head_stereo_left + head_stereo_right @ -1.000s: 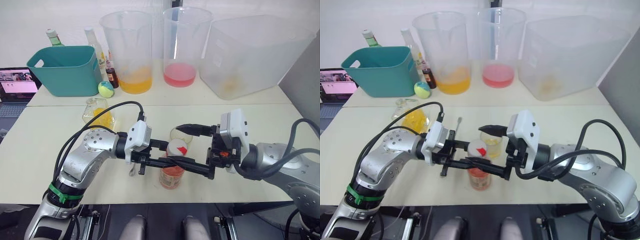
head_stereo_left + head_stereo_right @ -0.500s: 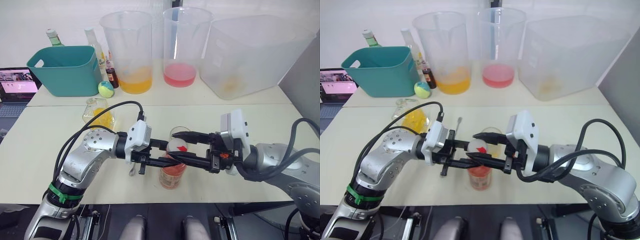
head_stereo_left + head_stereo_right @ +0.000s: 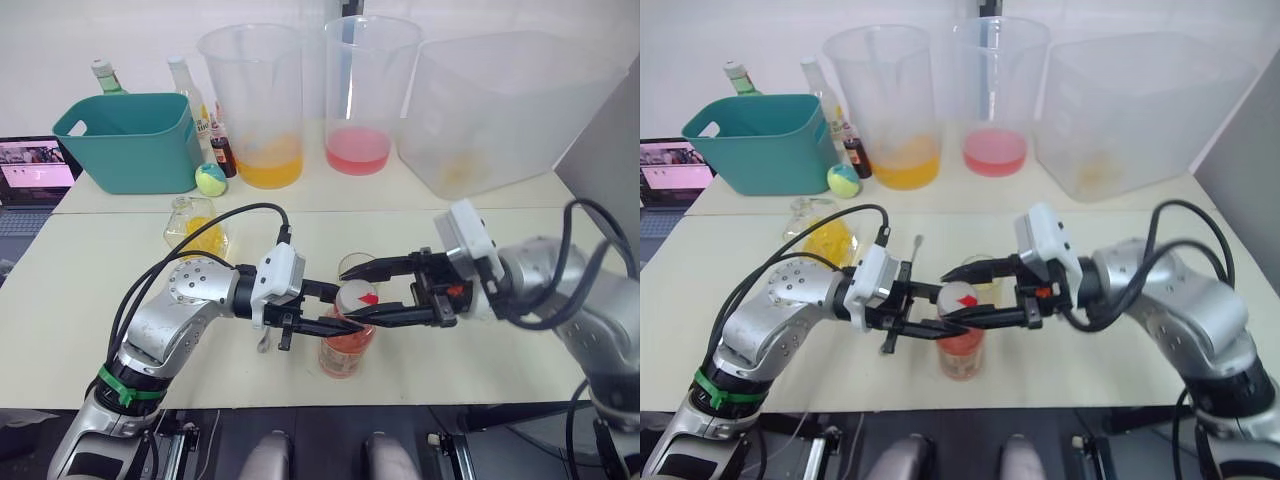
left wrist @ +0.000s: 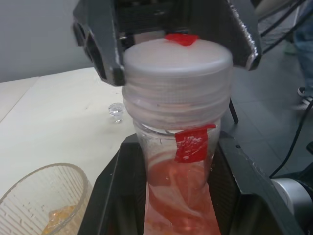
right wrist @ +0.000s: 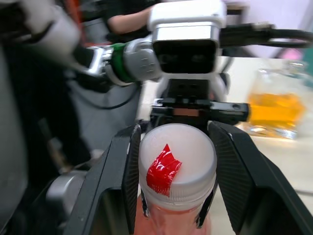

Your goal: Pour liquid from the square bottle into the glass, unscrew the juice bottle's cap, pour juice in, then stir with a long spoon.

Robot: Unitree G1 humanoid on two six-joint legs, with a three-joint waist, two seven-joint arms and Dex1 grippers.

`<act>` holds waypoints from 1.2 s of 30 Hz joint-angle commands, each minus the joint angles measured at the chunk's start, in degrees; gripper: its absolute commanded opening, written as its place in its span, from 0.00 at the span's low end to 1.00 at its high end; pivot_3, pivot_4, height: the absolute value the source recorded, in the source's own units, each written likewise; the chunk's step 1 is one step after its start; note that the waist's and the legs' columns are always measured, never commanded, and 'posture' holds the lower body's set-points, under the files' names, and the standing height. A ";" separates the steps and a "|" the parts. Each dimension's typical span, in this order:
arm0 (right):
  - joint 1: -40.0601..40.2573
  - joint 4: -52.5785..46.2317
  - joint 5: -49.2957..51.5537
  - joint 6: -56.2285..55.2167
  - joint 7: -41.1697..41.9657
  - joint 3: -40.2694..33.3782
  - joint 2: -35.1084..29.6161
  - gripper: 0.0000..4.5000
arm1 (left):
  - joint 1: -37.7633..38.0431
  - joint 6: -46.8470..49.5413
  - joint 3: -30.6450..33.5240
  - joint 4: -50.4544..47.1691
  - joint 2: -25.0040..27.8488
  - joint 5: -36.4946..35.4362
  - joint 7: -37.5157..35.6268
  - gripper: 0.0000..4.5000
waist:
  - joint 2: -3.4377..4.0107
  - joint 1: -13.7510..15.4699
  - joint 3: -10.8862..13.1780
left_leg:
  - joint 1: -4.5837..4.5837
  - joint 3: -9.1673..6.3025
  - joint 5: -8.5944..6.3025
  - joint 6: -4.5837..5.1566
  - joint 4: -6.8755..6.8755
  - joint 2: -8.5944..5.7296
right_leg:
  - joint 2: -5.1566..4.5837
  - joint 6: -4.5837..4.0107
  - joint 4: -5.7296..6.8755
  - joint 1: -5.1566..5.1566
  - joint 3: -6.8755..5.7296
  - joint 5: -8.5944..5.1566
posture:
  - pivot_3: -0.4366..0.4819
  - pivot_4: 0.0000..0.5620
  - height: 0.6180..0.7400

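Standing upright near the table's (image 3: pixel 90 270) front edge, the juice bottle (image 3: pixel 343 352) is clamped around its neck, below the cap, by the left gripper (image 3: pixel 330 312). The right gripper (image 3: pixel 362 297) closes on the juice bottle's cap (image 5: pixel 177 164), one finger pressed to each side; the red mark faces up. The glass (image 3: pixel 355 265) sits just behind the bottle, apparently with a little yellow liquid in it. The square bottle (image 3: pixel 196 226) rests further back to the robot's left, well apart.
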 commanded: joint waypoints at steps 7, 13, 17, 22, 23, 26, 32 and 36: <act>-15.76 17.27 -2.83 -0.39 21.52 13.22 3.62 0.37 | 0.44 -1.09 -0.40 1.53 0.94 1.20 -2.18 0.27 | 0.00 0.40 -0.01 | -0.10 -0.13 0.00 -0.01 -0.01 -0.06 | -0.07 -0.01 0.02 -0.12 -0.04 0.01 | 0.48 0.27 0.98; -15.13 15.19 -1.50 2.99 20.40 9.42 2.62 0.48 | 0.15 -1.70 -0.48 2.41 0.76 1.15 -2.73 0.27 | 0.01 0.37 -0.01 | -0.12 -0.14 0.00 -0.01 -0.01 -0.09 | -0.10 -0.01 0.04 -0.17 -0.03 0.01 | 0.48 0.27 0.98; -13.15 11.02 2.31 7.69 13.38 1.51 2.45 0.83 | 0.19 -1.93 -0.52 2.62 0.71 1.15 -3.12 0.27 | 0.00 0.40 -0.01 | -0.16 -0.15 0.00 -0.02 0.01 -0.11 | -0.11 -0.01 0.05 -0.18 -0.03 0.01 | 0.48 0.27 0.98; -4.70 -2.34 15.63 16.58 -2.95 -12.63 1.37 0.99 | 0.99 -2.16 -0.46 2.01 0.87 1.08 -3.17 0.27 | -0.01 0.53 -0.02 | -0.20 -0.19 0.00 -0.01 -0.02 -0.09 | -0.10 -0.02 0.07 -0.24 -0.04 0.01 | 0.48 0.27 0.98; -1.50 -6.13 15.87 16.87 -7.40 -14.43 1.46 0.99 | 1.20 -2.14 -0.42 1.83 0.90 1.01 -3.13 0.27 | -0.04 0.57 -0.05 | -0.20 -0.19 0.00 -0.01 -0.02 -0.09 | -0.11 -0.02 0.07 -0.23 -0.04 0.01 | 0.48 0.27 0.98; 8.05 -18.75 17.51 17.70 -24.09 -18.59 2.87 0.99 | 1.73 -2.10 -0.31 1.49 0.93 0.89 -2.91 0.27 | -0.07 0.53 -0.07 | -0.21 -0.18 0.00 -0.01 -0.01 -0.08 | -0.11 -0.02 0.07 -0.22 -0.04 0.01 | 0.48 0.27 0.98; 17.12 -30.59 19.65 17.10 -45.19 -19.93 5.06 0.99 | 2.05 -2.13 -0.81 1.67 0.49 1.22 -3.00 0.27 | -0.04 0.29 -0.09 | -0.20 -0.14 0.00 -0.01 -0.02 -0.08 | -0.08 -0.01 0.08 -0.22 -0.02 0.01 | 0.48 0.27 0.98; 19.16 -33.44 19.06 17.66 -51.81 -18.02 4.76 0.99 | 1.85 -2.23 -1.06 1.91 0.33 1.32 -3.20 0.27 | -0.04 0.29 -0.09 | -0.20 -0.14 0.00 -0.01 -0.02 -0.09 | -0.09 -0.01 0.07 -0.20 -0.02 0.01 | 0.48 0.27 0.98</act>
